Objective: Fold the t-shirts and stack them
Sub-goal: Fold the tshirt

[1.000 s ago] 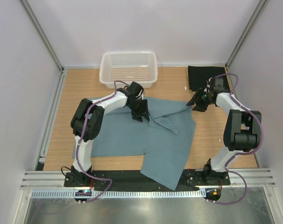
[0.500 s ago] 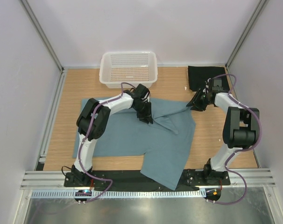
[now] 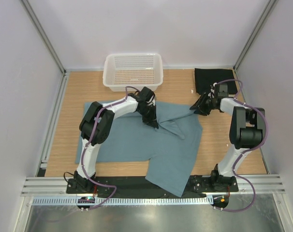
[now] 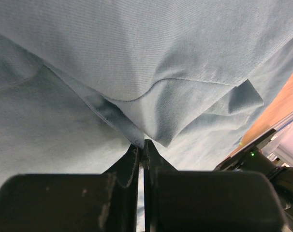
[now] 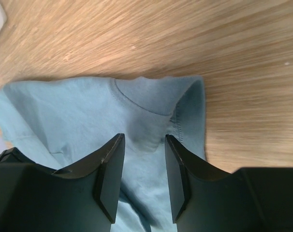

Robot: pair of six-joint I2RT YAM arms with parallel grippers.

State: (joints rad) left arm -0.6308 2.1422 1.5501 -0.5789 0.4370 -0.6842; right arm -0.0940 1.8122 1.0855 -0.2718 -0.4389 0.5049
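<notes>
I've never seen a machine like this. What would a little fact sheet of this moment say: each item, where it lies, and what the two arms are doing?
teal t-shirt: spread on the table, one part hanging over the near edge
black t-shirt: folded, far right corner
basket: white mesh, middle of the far edge
left end effector: shut on a folded edge of the teal t-shirt
right end effector: open, fingers astride a corner of the teal t-shirt
</notes>
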